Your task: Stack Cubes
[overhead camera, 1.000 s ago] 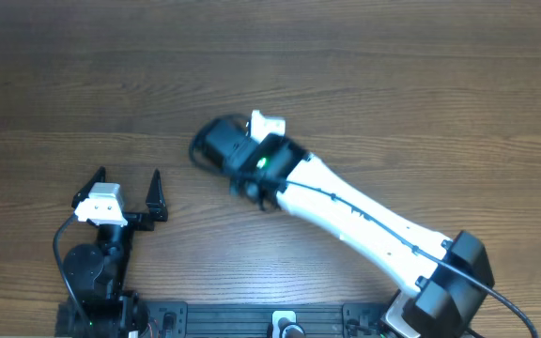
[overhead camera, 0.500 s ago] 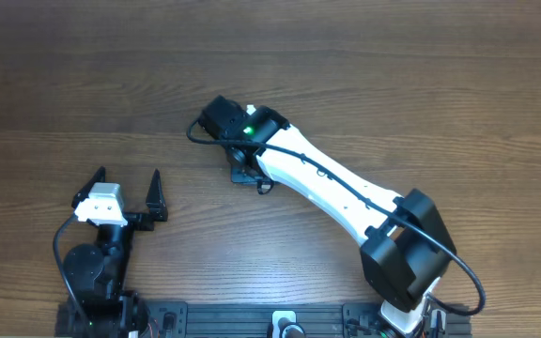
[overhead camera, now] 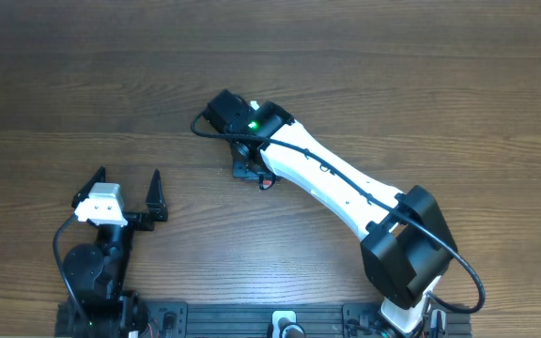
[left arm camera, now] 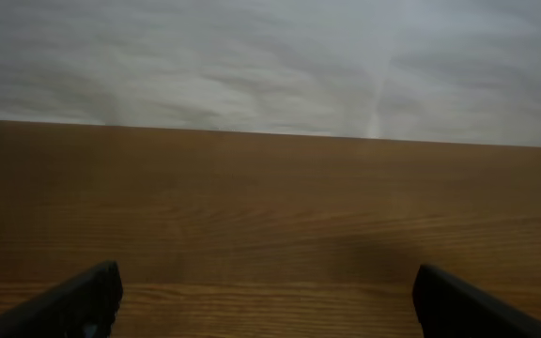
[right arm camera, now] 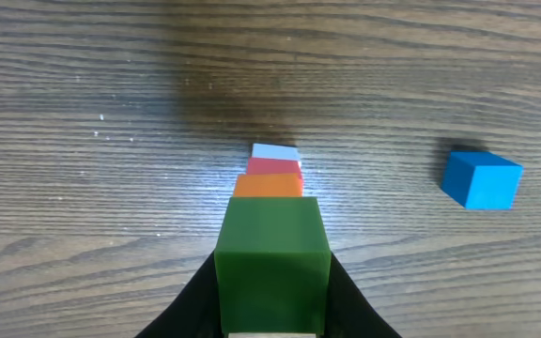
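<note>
Nearly there — the right end effector (right arm camera: 272,291) clamps the green cube (right arm camera: 272,246) over the stack (right arm camera: 270,174) of orange, red and pale cubes, well clear of the table's (right arm camera: 83,188) edges. Left to do: release it, then add the blue cube (right arm camera: 481,178) nearby — the left end effector (overhead camera: 128,183) sits open.

Green cube (right arm camera: 272,249), orange cube (right arm camera: 268,185), red cube (right arm camera: 274,166), blue cube (right arm camera: 480,178)

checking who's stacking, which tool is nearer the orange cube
Right. The right tool holds a green cube just over the orange cube; the left tool rests open, far off at the left.
</note>
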You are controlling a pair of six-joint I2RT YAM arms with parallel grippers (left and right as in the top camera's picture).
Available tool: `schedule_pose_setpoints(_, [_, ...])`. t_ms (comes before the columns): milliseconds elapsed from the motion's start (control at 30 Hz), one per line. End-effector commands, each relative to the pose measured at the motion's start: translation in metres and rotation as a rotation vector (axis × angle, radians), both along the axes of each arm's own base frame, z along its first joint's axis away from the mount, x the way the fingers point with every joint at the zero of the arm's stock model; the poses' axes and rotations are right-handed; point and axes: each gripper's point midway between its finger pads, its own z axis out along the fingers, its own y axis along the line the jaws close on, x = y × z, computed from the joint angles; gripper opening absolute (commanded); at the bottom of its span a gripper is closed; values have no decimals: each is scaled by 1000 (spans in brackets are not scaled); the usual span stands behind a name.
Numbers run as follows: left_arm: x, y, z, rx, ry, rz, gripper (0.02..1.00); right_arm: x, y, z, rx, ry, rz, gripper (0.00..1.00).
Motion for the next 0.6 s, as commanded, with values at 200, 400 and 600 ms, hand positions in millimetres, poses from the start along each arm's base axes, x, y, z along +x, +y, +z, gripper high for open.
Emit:
schedule_pose_setpoints(200, [0,-1,-2,-11,-1,-7,1000,-3,-4,-9,-4,32,8,12])
schedule_pose_setpoints(400, [0,-1,-2,-11,-1,-6,1000,-6,-5,-13,-6,45,7,12])
schedule_pose_setpoints(600, [0,-1,-2,-11,-1,-7,998,-6,-6,-14,-9,47,5,12])
